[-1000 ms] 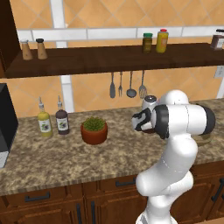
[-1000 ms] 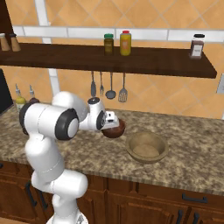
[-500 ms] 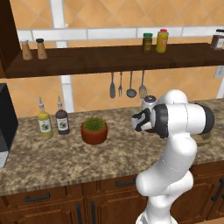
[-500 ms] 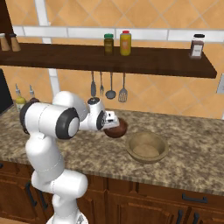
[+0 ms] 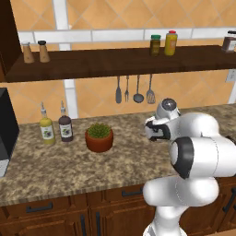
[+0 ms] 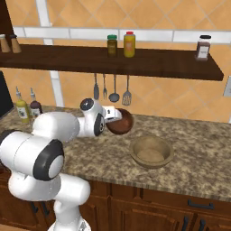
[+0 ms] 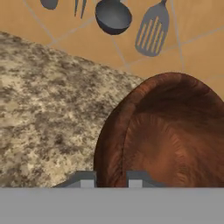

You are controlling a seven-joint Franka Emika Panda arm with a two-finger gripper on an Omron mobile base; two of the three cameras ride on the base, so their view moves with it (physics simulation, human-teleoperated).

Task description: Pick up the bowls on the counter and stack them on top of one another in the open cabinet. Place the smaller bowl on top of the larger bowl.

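Tool: my tool (image 6: 113, 122) is clenched on the rim of the smaller bowl; in the hand view the two grey finger tips (image 7: 86, 180) straddle the rim, one outside the wall and one inside.
Smaller bowl: the smaller bowl (image 6: 122, 122) is deep, round and dark reddish-brown with a streaked wood grain (image 7: 175, 135); I hold it lifted off the counter and tipped on its side.
Larger bowl: the larger bowl (image 6: 151, 151) is wide and shallow, tan-olive outside; it sits upright on the counter, near and below the held bowl, apart from it.
Counter: the counter (image 6: 198, 158) is speckled brown-and-beige granite with a thick stone edge (image 5: 55, 170).
Open cabinet: the open cabinet (image 6: 171, 63) is a long, doorless, dark-brown wooden shelf above the counter (image 5: 106, 62).
Shelf contents: two jars (image 6: 121, 44) stand side by side, with one spice jar (image 6: 203, 47) near the right end.
Wall: orange tiles carry hanging metal utensils (image 6: 112, 88), among them a rounded ladle (image 7: 113, 16) and a slotted spatula (image 7: 152, 27).
Plant pot: a terracotta plant pot (image 5: 99, 137) stands on the counter beside two bottles (image 5: 55, 126).
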